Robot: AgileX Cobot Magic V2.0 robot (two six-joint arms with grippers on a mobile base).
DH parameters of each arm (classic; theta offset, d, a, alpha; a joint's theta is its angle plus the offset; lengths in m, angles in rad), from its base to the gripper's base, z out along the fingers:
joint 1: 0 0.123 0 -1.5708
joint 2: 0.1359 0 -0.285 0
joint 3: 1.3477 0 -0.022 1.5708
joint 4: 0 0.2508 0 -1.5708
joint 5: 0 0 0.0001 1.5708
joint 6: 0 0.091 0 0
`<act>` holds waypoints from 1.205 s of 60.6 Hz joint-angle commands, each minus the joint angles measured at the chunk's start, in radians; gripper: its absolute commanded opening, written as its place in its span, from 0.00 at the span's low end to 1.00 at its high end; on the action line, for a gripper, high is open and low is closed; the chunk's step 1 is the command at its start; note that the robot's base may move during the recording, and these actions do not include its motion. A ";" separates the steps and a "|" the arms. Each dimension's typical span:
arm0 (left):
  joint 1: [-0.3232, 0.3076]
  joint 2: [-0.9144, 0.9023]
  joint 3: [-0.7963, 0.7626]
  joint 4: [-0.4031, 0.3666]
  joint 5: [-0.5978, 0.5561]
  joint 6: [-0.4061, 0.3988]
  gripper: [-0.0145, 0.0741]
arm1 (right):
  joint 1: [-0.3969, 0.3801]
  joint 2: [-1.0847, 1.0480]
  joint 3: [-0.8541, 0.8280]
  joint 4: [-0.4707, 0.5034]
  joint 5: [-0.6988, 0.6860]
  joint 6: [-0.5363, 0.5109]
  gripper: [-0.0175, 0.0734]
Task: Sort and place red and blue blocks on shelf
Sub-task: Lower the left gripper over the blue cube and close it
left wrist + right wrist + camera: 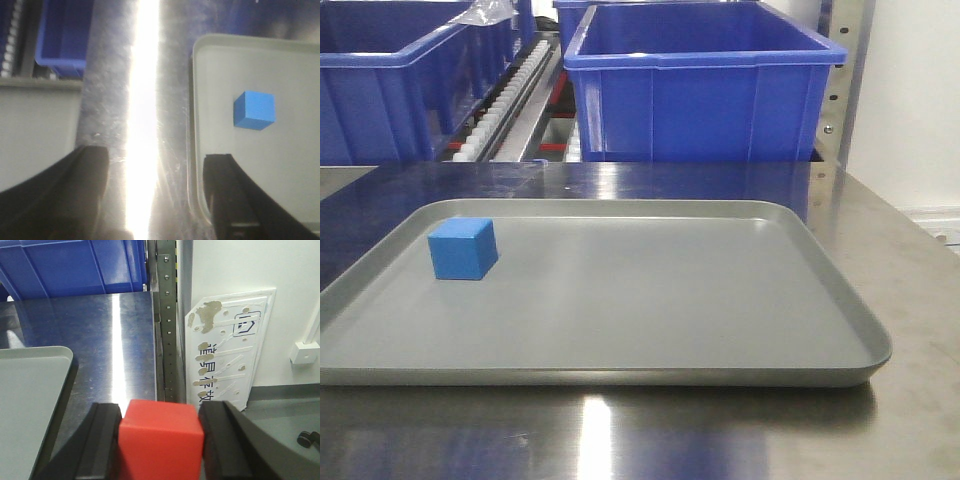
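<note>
Right gripper [161, 412] clamps matte bright red block [161, 442] | blue block [463, 249] on tray [680, 290]

The left gripper [157, 162] is just hanging wide open, its two black fingers [85, 175] spread far apart with nothing between them, seen from above. The right gripper [161, 412] is the busy one, with both dark fingers [225, 440] pressed flat against opposite sides of the red block [160, 445], clamping it snugly in the middle.

I'm seeing a shallow grey tray [670, 290] lying on the steel table [910, 260]. A scuffed white sign [230, 350] is sitting against the right wall [220, 270].
</note>
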 commanded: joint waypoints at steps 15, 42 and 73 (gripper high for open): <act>-0.029 0.242 -0.054 -0.073 -0.185 0.000 0.74 | -0.006 0.005 -0.028 -0.013 -0.094 -0.006 0.25; -0.206 0.526 -0.251 -0.073 -0.208 0.000 0.74 | -0.006 0.005 -0.028 -0.013 -0.094 -0.006 0.25; -0.253 0.705 -0.334 -0.073 -0.229 -0.003 0.74 | -0.006 0.005 -0.028 -0.013 -0.094 -0.006 0.25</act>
